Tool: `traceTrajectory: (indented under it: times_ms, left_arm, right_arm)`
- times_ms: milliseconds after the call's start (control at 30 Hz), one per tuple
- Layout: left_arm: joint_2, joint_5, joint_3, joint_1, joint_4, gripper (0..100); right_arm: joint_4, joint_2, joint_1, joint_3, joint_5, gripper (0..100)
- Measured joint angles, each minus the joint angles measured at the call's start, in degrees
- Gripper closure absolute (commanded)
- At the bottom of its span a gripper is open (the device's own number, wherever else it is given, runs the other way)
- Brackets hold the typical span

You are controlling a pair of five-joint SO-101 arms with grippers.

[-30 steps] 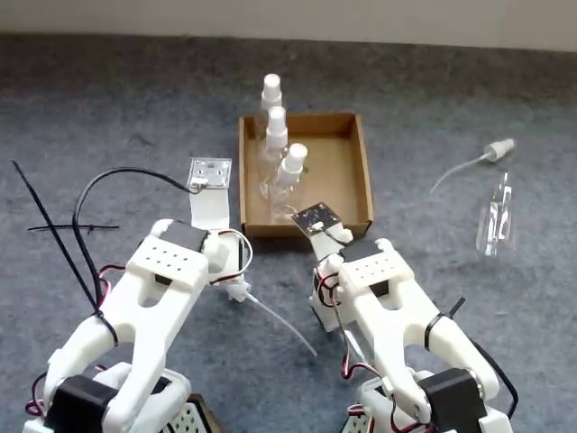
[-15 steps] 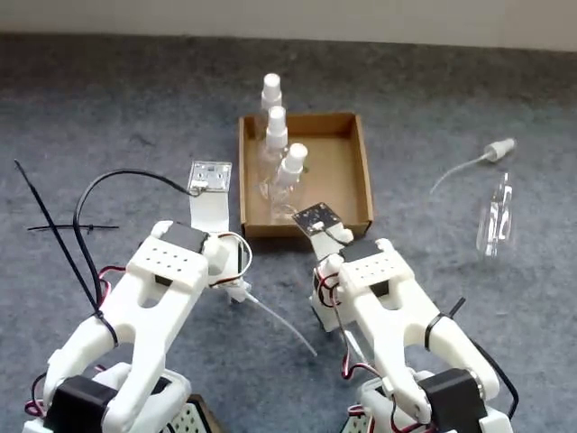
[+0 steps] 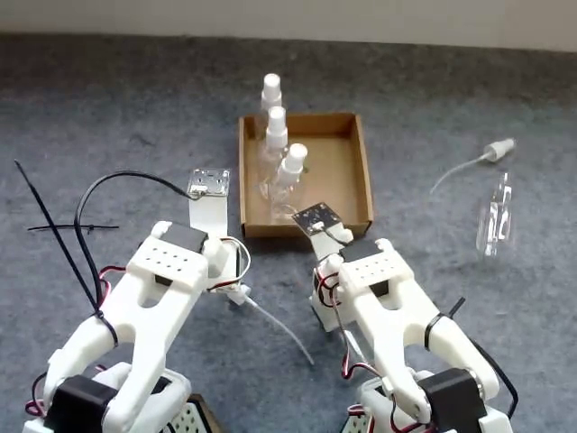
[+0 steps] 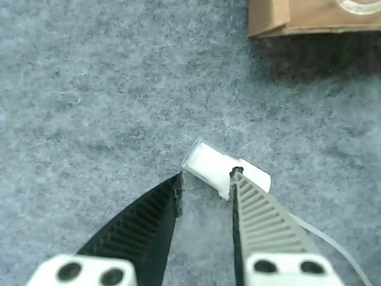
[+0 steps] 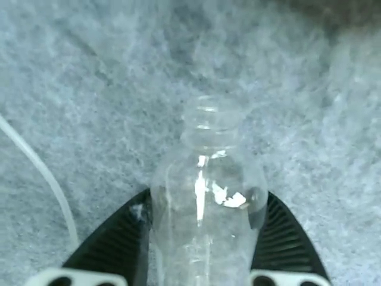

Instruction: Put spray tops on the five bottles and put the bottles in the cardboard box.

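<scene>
A white spray top (image 4: 223, 171) with a long thin tube (image 3: 281, 330) lies on the grey carpet. My left gripper (image 4: 207, 176) stands open over it, and its light fingertip touches the head. My right gripper (image 5: 205, 205) is shut on a clear bottle (image 5: 205, 202) with no top, whose open neck points away from the wrist. The cardboard box (image 3: 347, 180) sits just beyond both arms. It holds three topped bottles (image 3: 287, 176). An uncapped bottle (image 3: 496, 216) and another spray top (image 3: 499, 148) lie on the carpet at the right.
Black cable ties (image 3: 54, 225) lie on the carpet at the left. A corner of the box (image 4: 309, 18) shows in the left wrist view. The tube (image 5: 41, 173) of the near spray top runs beside the held bottle.
The left arm has drawn back slightly towards the front. The spray top and its tube have shifted a little the same way. The right arm has kept still.
</scene>
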Motion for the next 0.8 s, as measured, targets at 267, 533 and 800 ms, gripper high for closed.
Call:
traceTrajectory:
  times_ms: [267,533,800]
  left_arm:
    - [0.00,0.09,0.26,0.09,0.35,67]
    - [0.00,0.18,2.37,1.67,0.35,67]
    - [0.00,0.18,9.23,2.02,-6.95,85]
  right_arm:
    - [0.00,0.00,0.00,0.00,0.00,86.5]
    - [0.00,0.00,0.00,0.00,0.00,86.5]
    - [0.00,0.00,0.00,0.00,0.00,86.5]
